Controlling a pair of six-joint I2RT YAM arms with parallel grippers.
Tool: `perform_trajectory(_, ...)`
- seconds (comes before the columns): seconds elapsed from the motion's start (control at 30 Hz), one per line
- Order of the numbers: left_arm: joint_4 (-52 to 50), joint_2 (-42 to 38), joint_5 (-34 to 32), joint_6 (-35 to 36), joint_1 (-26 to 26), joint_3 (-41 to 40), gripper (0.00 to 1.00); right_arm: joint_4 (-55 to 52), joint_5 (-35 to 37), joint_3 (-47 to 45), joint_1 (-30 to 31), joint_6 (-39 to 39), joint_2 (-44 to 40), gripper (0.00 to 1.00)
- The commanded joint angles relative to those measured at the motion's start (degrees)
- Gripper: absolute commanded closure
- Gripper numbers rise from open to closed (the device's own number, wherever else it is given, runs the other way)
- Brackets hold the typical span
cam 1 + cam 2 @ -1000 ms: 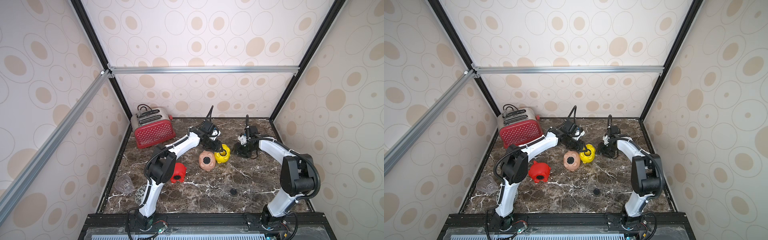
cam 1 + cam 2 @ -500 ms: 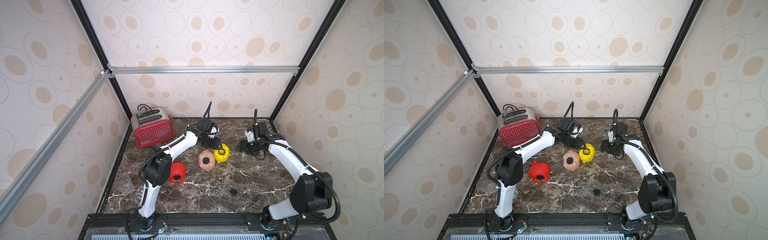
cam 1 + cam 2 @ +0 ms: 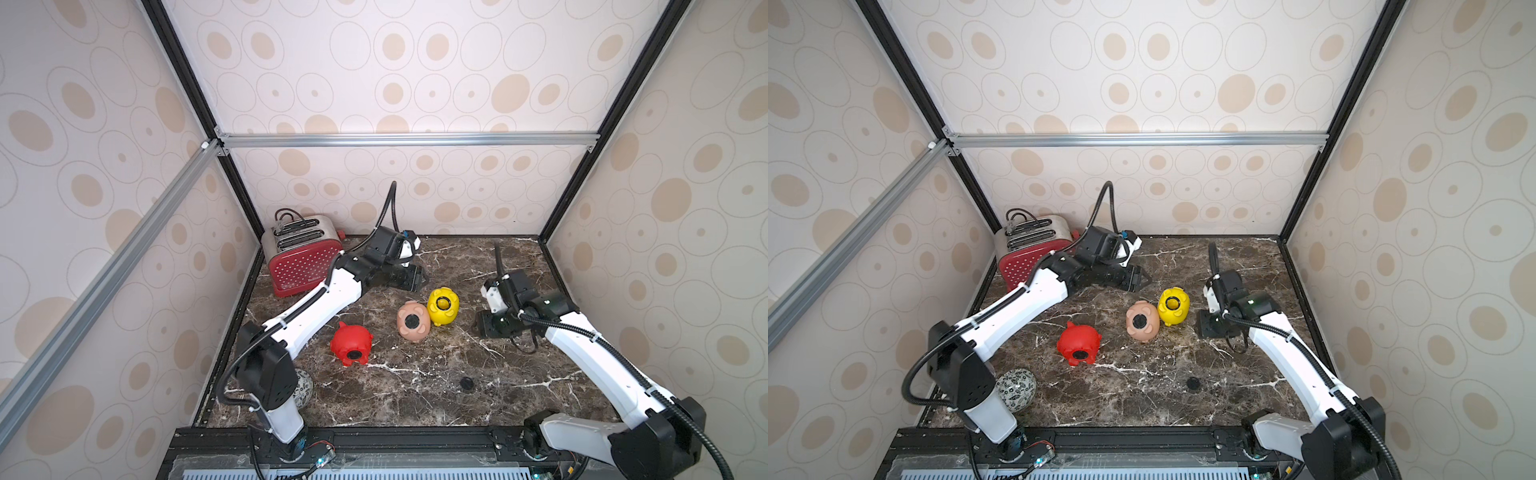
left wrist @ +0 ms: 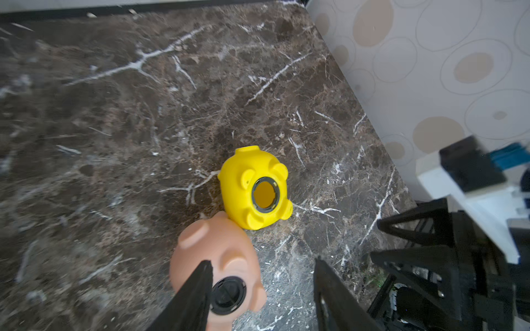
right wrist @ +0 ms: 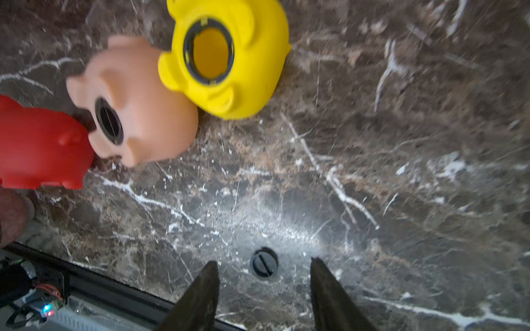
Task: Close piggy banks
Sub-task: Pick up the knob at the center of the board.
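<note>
yellow pig (image 3: 444, 306) lies belly hole up, uncapped, ready for capping. peach pig (image 3: 412, 321) touches it, red pig (image 3: 352, 344) beyond, both capped. loose plug (image 3: 466, 383) on the surface (image 3: 415, 399), well apart from yellow pig. right fingers (image 5: 329, 295) half open, empty, probably aimed at the plug. left fingers (image 4: 195, 295) half open, empty.

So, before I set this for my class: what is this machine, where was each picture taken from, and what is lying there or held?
It is a robot with two arms, each ending in a two-fingered pincer. Two pictures look down from overhead; two come from cameras on the wrists. On the marble table lie three piggy banks: the red pig and peach pig have black caps in their bellies, the yellow pig has an open hole. A loose black cap lies nearer the front. A toaster and patterned ball sit aside. The left pincer and right pincer are open, holding nothing.
</note>
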Motion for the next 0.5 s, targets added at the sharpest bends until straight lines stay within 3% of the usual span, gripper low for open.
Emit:
perform_trajectory(0.0, 4.4, -7.2, -5.7, 0.7, 0.6, -7.0, 0.44, -3.9, 1.8, -4.1, 3.4, 3.0, -3.5, 0.51)
perform_trajectory(0.1, 8.7, -14.7, -7.2, -0.8, 0.7, -15.8, 0.42, -3.7, 6.0, -5.4, 9.6, 5.4, -4.8, 0.52)
perform_trajectory(0.23, 9.8, -23.3, -8.6, -2.7, 0.7, -23.6, 0.42, -2.1, 5.2, -7.0, 15.2, 9.0, -1.0, 0.53)
perform_trajectory(0.47, 7.0, -32.2, -13.1, -1.2, 0.7, -28.6, 0.41, -1.6, 10.3, -8.9, 21.9, 12.2, 6.5, 0.60)
